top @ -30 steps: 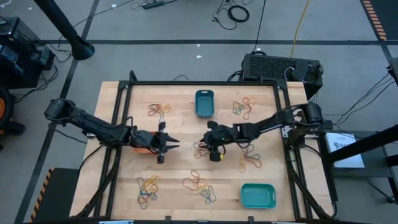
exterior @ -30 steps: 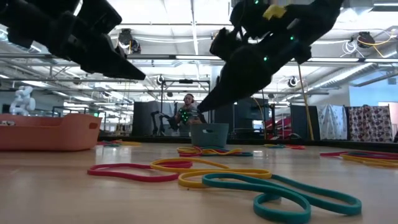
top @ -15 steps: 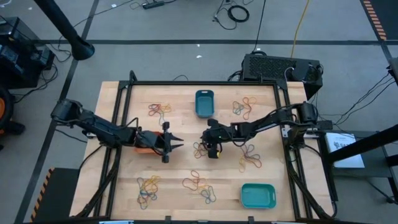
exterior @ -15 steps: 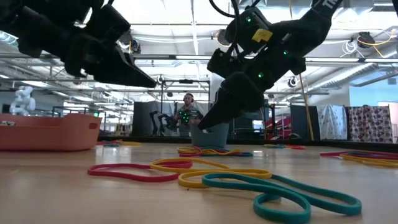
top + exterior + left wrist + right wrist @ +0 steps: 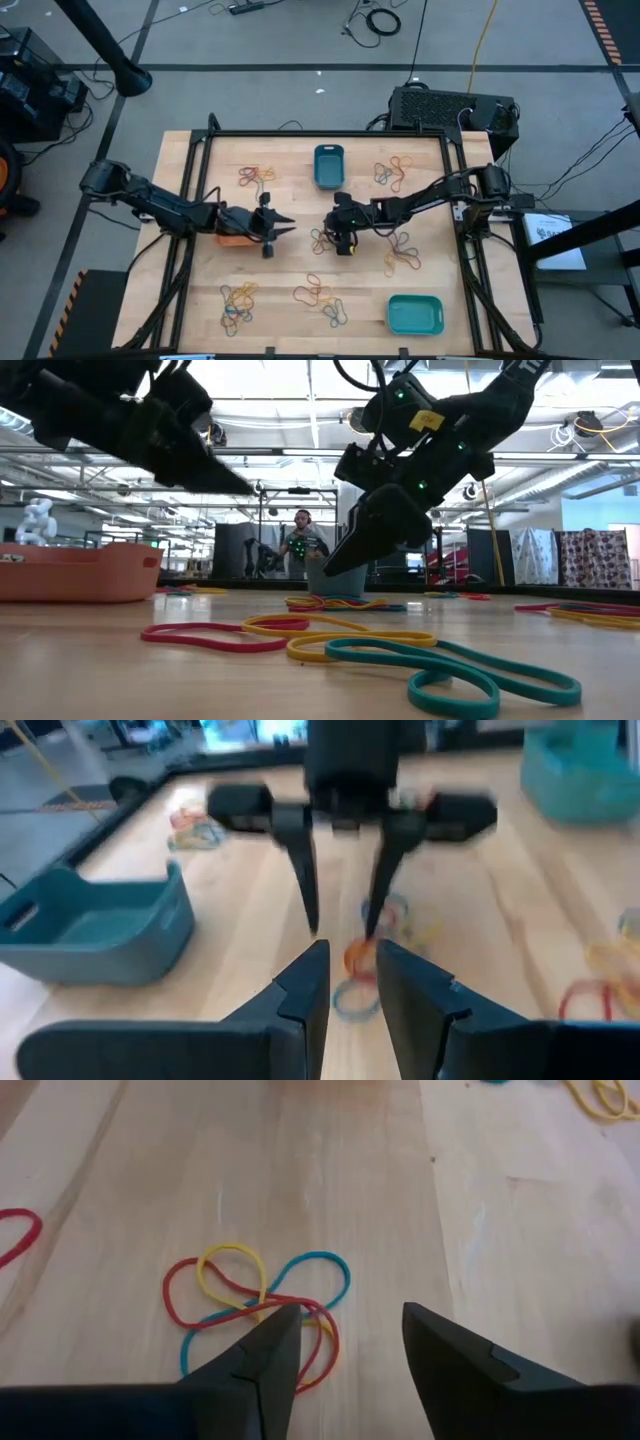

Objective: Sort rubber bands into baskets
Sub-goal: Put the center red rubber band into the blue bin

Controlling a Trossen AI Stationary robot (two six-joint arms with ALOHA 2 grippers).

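My right gripper (image 5: 342, 1342) has dropped and spread open over the central rubber bands (image 5: 255, 1308), empty, so next I must lower and pinch one.

The right gripper (image 5: 328, 238) reaches to mid-table, pointing down, jaws parted. The left gripper (image 5: 287, 229) (fingers (image 5: 300, 995) slightly apart) hangs level, facing it.
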